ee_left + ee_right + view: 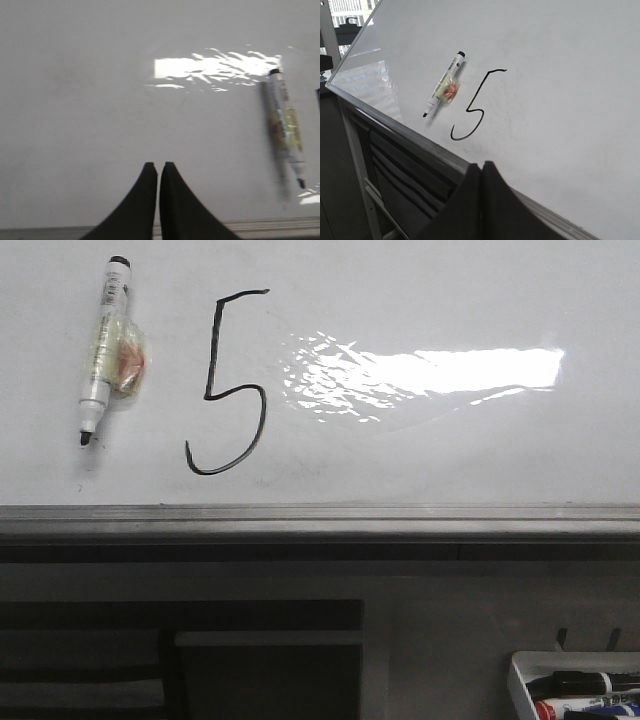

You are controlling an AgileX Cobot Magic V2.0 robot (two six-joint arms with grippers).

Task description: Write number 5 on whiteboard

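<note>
A thin black number 5 (228,385) stands drawn on the whiteboard (420,455), also seen as the number 5 (475,107) on the whiteboard (560,100) in the right wrist view. A white marker (105,345) with a black cap and tip lies on the board left of the digit, tip toward the ledge; marker (286,122), marker (442,85). My left gripper (158,165) is shut and empty over bare whiteboard (100,100), well apart from the marker. My right gripper (481,165) is shut and empty near the board's lower edge. Neither gripper shows in the front view.
A grey metal ledge (320,520) runs along the board's lower edge. A small white tray (522,685) with several markers sits at the lower right. Bright glare (430,370) lies right of the digit. Dark shelving (180,660) is below the ledge.
</note>
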